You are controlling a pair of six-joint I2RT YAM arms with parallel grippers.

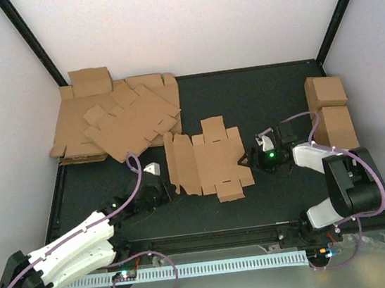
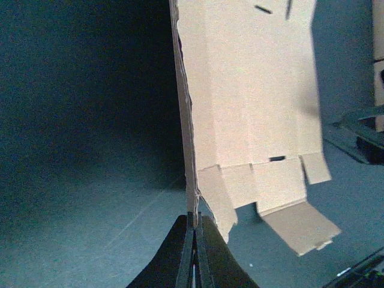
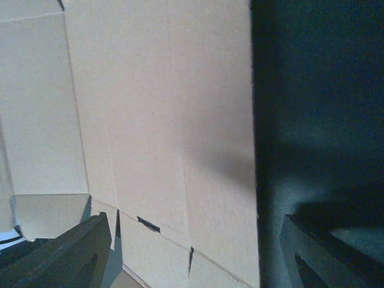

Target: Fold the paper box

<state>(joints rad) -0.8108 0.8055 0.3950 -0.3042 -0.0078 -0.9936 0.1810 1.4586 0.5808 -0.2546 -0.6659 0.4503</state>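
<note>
The paper box (image 1: 205, 160) is a flat brown die-cut sheet lying mid-table, with flaps at its far and near ends. My left gripper (image 1: 170, 189) is at the sheet's near-left corner. In the left wrist view its fingers (image 2: 187, 240) are pressed together on the paper box's (image 2: 252, 102) left edge, which stands up edge-on from the jaws. My right gripper (image 1: 253, 159) is at the sheet's right side. In the right wrist view the fingers (image 3: 66, 252) stand wide apart over the paper box (image 3: 162, 120), one above the sheet and the other past its right edge over the dark mat.
A heap of overlapping cardboard sheets (image 1: 115, 119) fills the back left corner. Two brown cardboard cuboids (image 1: 330, 108) stand at the right edge, just behind the right arm. White walls and black frame posts close in the table.
</note>
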